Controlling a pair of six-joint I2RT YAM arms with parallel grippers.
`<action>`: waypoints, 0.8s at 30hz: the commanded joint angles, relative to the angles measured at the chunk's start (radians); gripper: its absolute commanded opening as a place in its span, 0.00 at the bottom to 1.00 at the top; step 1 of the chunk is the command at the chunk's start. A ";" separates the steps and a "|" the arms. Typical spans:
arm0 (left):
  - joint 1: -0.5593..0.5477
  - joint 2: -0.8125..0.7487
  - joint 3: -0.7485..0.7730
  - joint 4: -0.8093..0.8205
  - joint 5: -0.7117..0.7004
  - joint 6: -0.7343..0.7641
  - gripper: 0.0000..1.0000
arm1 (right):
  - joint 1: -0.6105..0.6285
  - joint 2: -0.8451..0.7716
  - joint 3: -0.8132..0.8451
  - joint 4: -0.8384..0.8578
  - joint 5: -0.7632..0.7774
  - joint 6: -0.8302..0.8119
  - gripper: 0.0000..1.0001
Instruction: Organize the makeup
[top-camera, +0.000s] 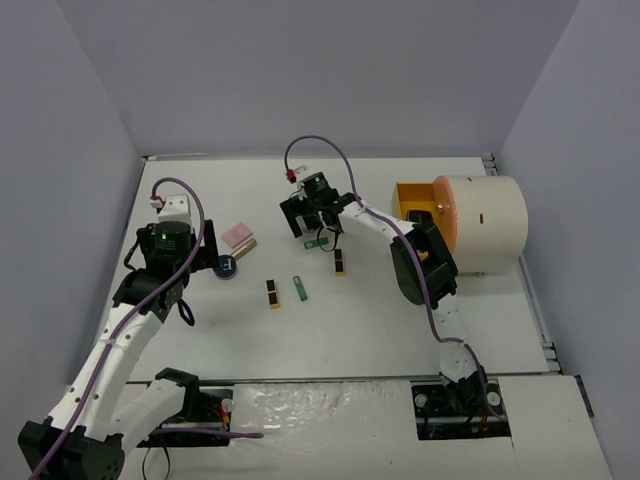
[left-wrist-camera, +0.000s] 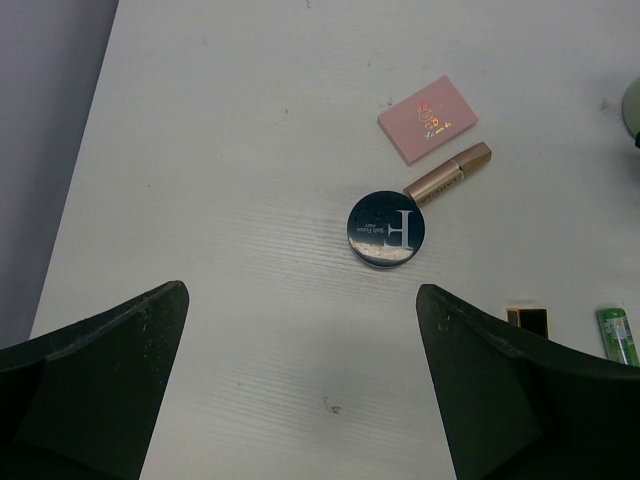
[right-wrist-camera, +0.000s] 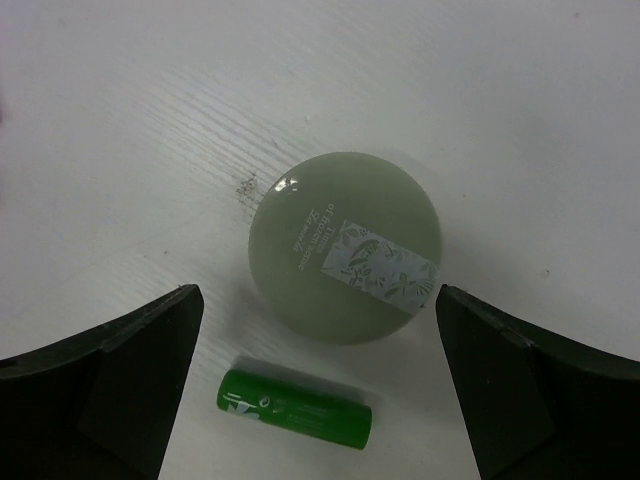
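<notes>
The right tool (right-wrist-camera: 316, 298) hangs with its jaws spread wide and nothing in them, directly above a pale green round compact (right-wrist-camera: 345, 245) that lies flat on the desk (top-camera: 400, 320), so the step in hand looks like the approach to picking that compact up. A green tube (right-wrist-camera: 295, 408) lies just beside the compact on its near side, apart from it but close. The left tool (left-wrist-camera: 300, 300) is likewise released and empty, and hovers over bare desk; ahead of it sit a black compact (left-wrist-camera: 386, 229), with a rose-gold tube (left-wrist-camera: 447, 172) touching or nearly touching its rim, and a pink palette (left-wrist-camera: 428, 118) just beyond. A black-gold lipstick (left-wrist-camera: 528, 318) lies off to the right of that group, and a second one (top-camera: 340, 262) lies near the right arm. The cream drum (top-camera: 480, 225) stands at the far right with an orange drawer (top-camera: 412, 200) pulled open. Most of the makeup seems unsorted. The next move likely calls for a straight descent with the fingers straddling the disc's widest part, low enough to catch its thin edge, while keeping clear of the green tube
</notes>
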 joint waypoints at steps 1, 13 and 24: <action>0.006 0.004 0.051 0.032 0.003 -0.009 0.97 | -0.001 0.022 0.077 0.075 0.020 -0.021 1.00; 0.008 0.002 0.052 0.032 0.008 -0.012 0.97 | -0.008 0.075 0.087 0.106 0.028 -0.012 0.78; 0.009 -0.001 0.051 0.032 0.010 -0.012 0.97 | -0.006 -0.025 0.056 0.115 0.067 -0.004 0.18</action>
